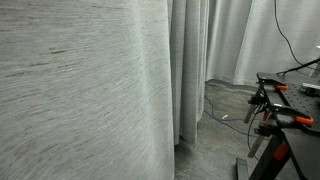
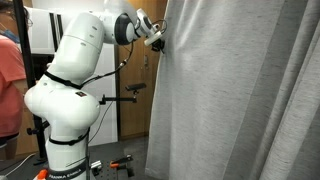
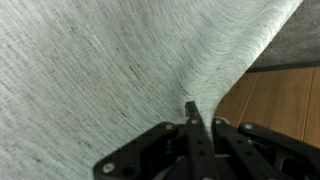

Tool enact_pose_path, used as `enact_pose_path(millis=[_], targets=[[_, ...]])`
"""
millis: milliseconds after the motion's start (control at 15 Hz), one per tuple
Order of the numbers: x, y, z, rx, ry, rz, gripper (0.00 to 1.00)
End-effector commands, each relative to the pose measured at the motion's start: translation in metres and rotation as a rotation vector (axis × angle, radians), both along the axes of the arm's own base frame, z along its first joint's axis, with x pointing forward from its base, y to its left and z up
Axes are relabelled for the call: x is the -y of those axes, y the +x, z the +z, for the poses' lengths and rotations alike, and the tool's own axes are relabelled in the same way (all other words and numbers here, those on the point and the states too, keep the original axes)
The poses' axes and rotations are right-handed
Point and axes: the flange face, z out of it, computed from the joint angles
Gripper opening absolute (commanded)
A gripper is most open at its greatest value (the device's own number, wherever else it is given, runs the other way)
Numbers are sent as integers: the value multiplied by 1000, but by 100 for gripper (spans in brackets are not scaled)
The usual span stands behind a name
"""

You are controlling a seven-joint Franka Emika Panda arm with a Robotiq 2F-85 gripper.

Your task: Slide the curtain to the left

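The curtain (image 2: pixel 240 90) is a tall pale grey fabric with fine horizontal streaks, and it fills the right of this exterior view. It also covers the left half of an exterior view (image 1: pixel 80 90). My gripper (image 2: pixel 158 40) is high up at the curtain's left edge, at the end of the white arm (image 2: pixel 80 70). In the wrist view the black fingers (image 3: pixel 193 125) are pressed together. The curtain's edge (image 3: pixel 215 75) puckers into folds that run down to my gripper (image 3: pixel 190 112). My gripper is shut on that edge.
A person in a red shirt (image 2: pixel 8 80) stands at the left behind the arm's base. Whiter sheer drapes (image 1: pixel 240 40) hang at the back. A black table with orange clamps (image 1: pixel 290 115) stands at the right, with cables on the floor (image 1: pixel 225 110). Brown wood (image 3: pixel 275 100) shows past the curtain's edge.
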Motion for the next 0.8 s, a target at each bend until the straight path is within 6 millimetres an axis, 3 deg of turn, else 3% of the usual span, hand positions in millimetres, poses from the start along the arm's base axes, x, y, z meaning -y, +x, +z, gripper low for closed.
enact_pose_path(millis=[0,733], targets=[[-25,-11,-50,-73,-34,-122,1],[-34,-23,-55,-52,230,-466,1]])
